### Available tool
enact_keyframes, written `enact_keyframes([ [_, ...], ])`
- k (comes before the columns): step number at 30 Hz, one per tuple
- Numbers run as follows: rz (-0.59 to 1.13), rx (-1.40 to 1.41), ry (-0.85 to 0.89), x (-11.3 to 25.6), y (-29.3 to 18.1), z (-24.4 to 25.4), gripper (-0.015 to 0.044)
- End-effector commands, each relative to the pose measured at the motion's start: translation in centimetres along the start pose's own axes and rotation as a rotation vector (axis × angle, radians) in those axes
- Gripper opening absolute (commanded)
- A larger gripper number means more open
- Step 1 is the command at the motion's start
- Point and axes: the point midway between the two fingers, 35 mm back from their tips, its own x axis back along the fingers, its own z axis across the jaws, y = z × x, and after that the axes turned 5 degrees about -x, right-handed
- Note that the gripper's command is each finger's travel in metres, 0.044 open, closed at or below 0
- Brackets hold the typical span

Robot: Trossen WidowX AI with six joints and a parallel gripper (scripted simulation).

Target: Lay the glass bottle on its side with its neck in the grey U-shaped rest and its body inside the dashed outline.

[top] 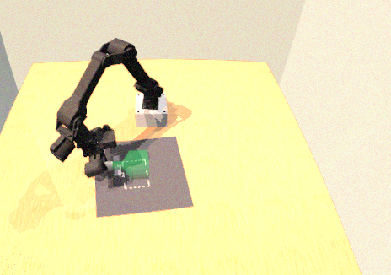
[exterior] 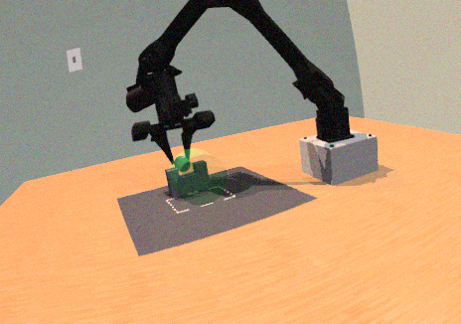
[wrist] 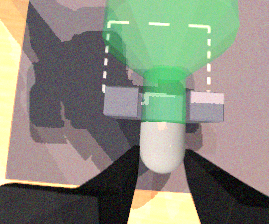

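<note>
Evidently held the glass bottle (top: pixel 136 164) (exterior: pixel 183 164) (wrist: pixel 167 47) clenched in the jaws, body outward, and aimed its long axis across the grey rest (top: pixel 115 181) (exterior: pixel 169 184) (wrist: pixel 121 102).

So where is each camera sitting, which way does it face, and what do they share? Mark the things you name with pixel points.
Top: high up across the table from the white base block (top: pixel 151 120) (exterior: pixel 354 163), looking down at the dark mat (top: pixel 168 192) (exterior: pixel 149 237) (wrist: pixel 255 150); nearly the whole arm shows.
Exterior: off to one side, a little above the table, facing the blue-grey wall (exterior: pixel 278 38); arm and claw (top: pixel 109 165) (exterior: pixel 180 162) (wrist: pixel 161 153) show.
Wrist: by the claw, looking down past its two black fingers at the green bottle (top: pixel 136 164) (exterior: pixel 204 182) (wrist: pixel 170 40); only those fingers show.
Top and exterior share the base block; all three share bottle and mat.
</note>
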Motion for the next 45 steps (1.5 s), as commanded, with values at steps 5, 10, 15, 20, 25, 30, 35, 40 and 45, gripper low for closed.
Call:
enact_keyframes([
  [5, -0.001, 0.0, 0.0, -0.3, 0.3, 0.0, 0.0132],
  [10, 0.007, 0.0, -0.003, -0.1, 0.0, 0.0, 0.0132],
  [15, 0.007, 0.0, -0.003, -0.1, 0.0, 0.0, 0.0132],
  [20, 0.007, 0.0, -0.003, -0.1, 0.0, 0.0, 0.0158],
  [25, 0.007, 0.0, -0.003, -0.1, 0.0, 0.0, 0.029],
  [30, 0.007, 0.0, -0.003, -0.1, 0.0, 0.0, 0.0421],
  [35, 0.098, 0.004, 0.015, 1.1, 0.8, -0.1, 0.044],
  [40, 0.344, 0.0, 0.018, 4.6, 3.1, -0.2, 0.044],
  [45, 0.384, -0.003, 0.013, 6.0, 3.9, -0.3, 0.044],
])
